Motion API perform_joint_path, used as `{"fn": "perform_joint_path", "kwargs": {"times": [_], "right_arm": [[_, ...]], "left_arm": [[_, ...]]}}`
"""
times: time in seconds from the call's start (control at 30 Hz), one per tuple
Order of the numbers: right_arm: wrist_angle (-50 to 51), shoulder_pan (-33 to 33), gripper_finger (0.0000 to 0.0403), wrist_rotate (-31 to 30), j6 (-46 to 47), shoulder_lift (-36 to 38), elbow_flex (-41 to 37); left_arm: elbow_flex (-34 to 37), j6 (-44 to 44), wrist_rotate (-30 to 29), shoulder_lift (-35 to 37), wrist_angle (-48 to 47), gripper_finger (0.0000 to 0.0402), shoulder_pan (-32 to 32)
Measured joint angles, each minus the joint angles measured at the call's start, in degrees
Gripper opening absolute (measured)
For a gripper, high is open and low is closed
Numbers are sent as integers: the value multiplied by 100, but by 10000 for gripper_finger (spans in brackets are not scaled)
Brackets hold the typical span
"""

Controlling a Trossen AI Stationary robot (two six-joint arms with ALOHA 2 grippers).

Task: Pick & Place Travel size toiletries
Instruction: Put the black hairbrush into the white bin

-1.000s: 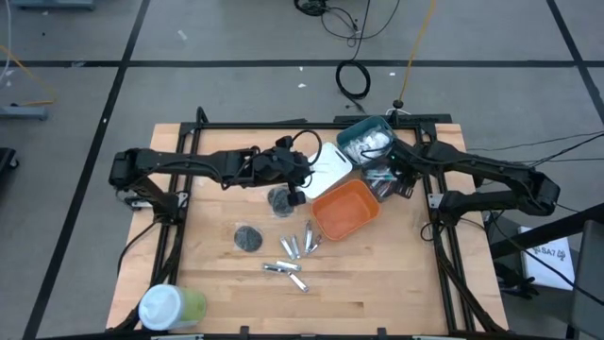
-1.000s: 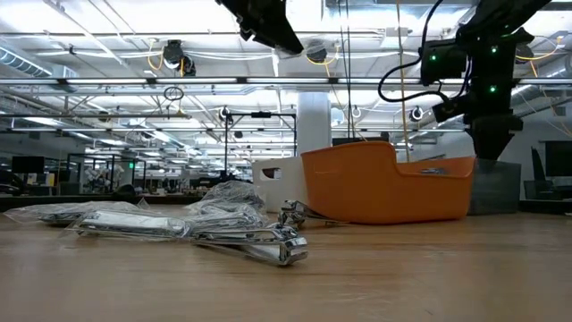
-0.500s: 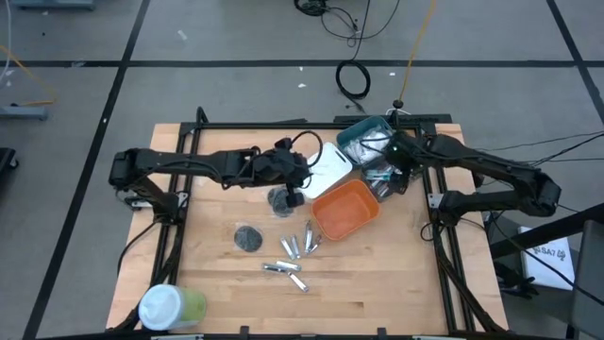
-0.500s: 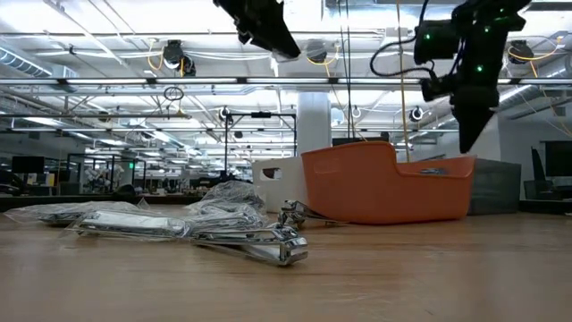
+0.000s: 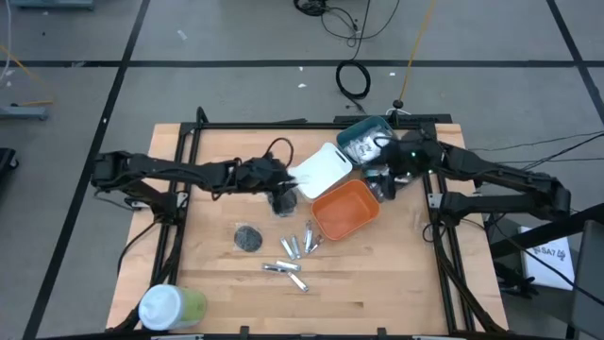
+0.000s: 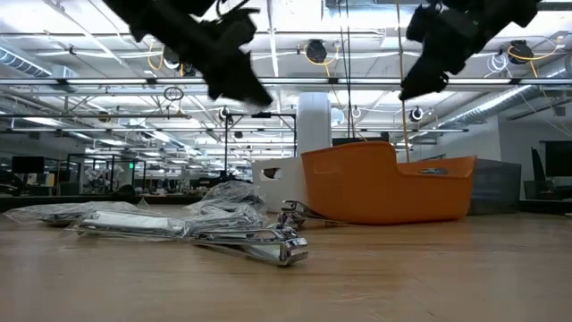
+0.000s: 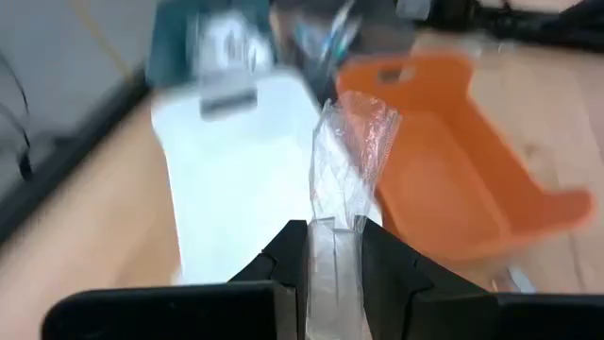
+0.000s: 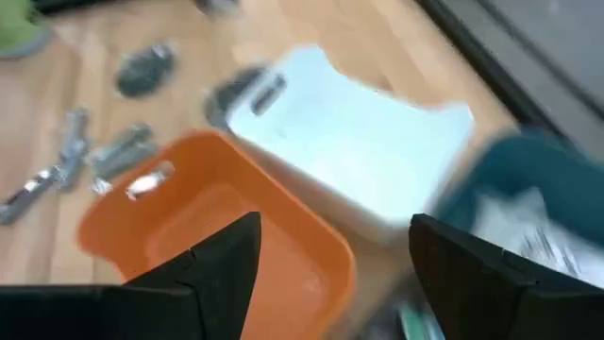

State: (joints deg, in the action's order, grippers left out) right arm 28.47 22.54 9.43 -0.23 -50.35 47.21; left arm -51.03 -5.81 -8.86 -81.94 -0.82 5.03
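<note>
My left gripper (image 7: 332, 253) is shut on a clear crinkly packet (image 7: 349, 151) and hangs over the table (image 5: 396, 283) just left of the white bin (image 5: 321, 168). My right gripper (image 8: 330, 250) stands open with nothing between its fingers, above the orange bin (image 5: 344, 210) and the dark bin (image 5: 389, 187). A dark grey disc (image 5: 248, 238) and several small silver nail clippers lie flat on the wood in front of the bins. In the low view the nail clippers lie beside clear wrappers (image 6: 134, 219). My left gripper pinches one end of the clear packet (image 7: 332, 236) between its two fingers. The fingers (image 7: 382, 264) slant down toward the white bin. The packet's free end (image 7: 357, 118) sticks out past the fingertips, and the packet is lifted clear of the table.
A teal bin (image 5: 366, 140) holding white packets stands at the far right, behind the white and dark bins. A large white-and-green cylinder (image 5: 170, 307) lies at the near left corner. Bare wood stretches along the near edge, right of the nail clippers.
My left gripper has come down toward the table with the packet still in its fingers, and its arm now lies lower. My right gripper has risen from the dark bin and tipped from pointing down to slanting forward.
</note>
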Motion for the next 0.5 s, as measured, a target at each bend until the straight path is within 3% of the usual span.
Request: {"fn": "perform_joint_path", "kwargs": {"times": [0.1, 0.27, 0.37, 0.5], "right_arm": [[-715, -317, 256, -25, -19, 21, -272], [-1814, -626, 256, -43, -128, -130, -698], [-2309, -743, 256, -50, -267, -260, -853], [-2769, -892, 256, -43, -396, -410, -1014]], "left_arm": [[282, -868, -274, 305, -805, 63, -147], [466, -3342, -1433, 707, -2906, 63, -378], [565, -4334, -1270, 714, -3781, 63, -465], [737, -4693, -957, 657, -4144, 63, -476]]}}
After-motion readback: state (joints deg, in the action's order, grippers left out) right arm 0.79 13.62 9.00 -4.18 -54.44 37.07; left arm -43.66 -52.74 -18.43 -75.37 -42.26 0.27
